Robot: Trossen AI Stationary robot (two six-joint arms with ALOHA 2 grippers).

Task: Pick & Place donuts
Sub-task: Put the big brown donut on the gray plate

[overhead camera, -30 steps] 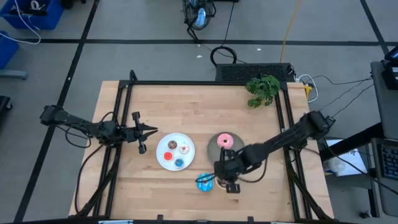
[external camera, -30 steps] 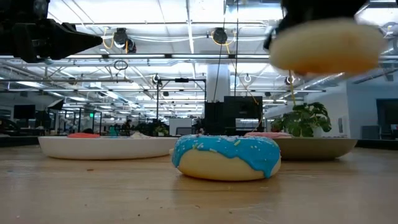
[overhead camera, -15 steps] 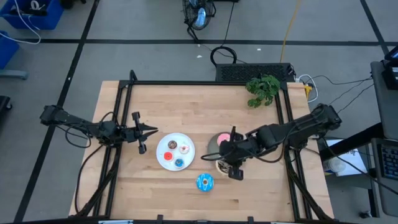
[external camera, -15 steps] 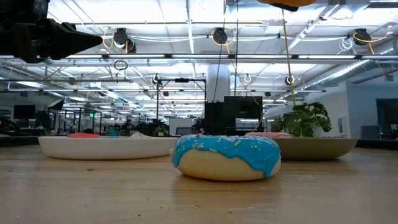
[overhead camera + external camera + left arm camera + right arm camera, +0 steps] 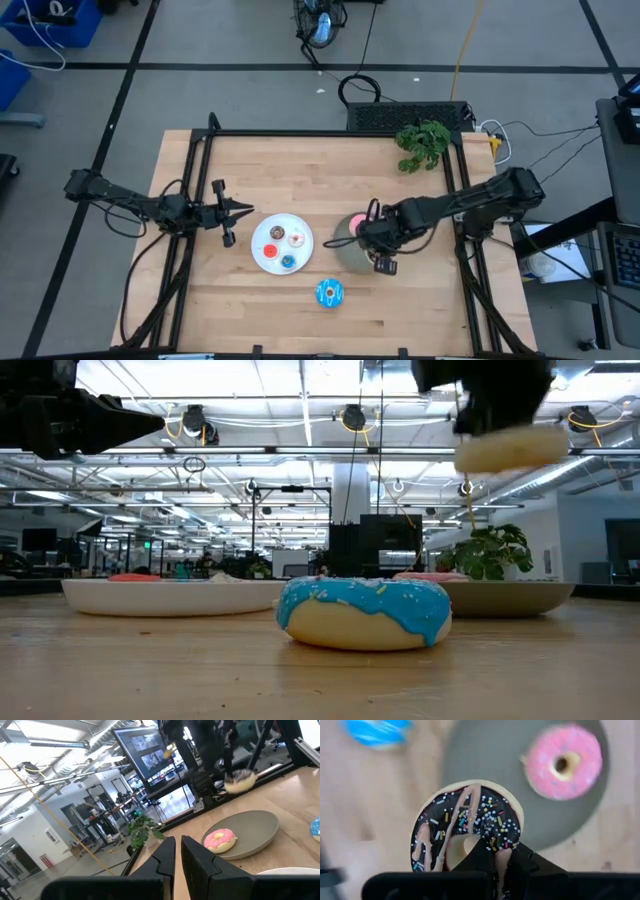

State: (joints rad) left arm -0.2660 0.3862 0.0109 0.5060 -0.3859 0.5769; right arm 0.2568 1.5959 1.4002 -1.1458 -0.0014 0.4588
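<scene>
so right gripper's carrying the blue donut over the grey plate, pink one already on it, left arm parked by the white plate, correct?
Not quite. The right gripper is shut on the brown sprinkled donut, as the right wrist view shows. The blue donut lies on the table. The rest holds: the pink donut sits on the grey plate, and the left gripper waits beside the white plate.

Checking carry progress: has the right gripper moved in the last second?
Yes. In the high view the right gripper, shut on the brown sprinkled donut, went from beside the blue donut toward the grey plate, now at its edge.
</scene>
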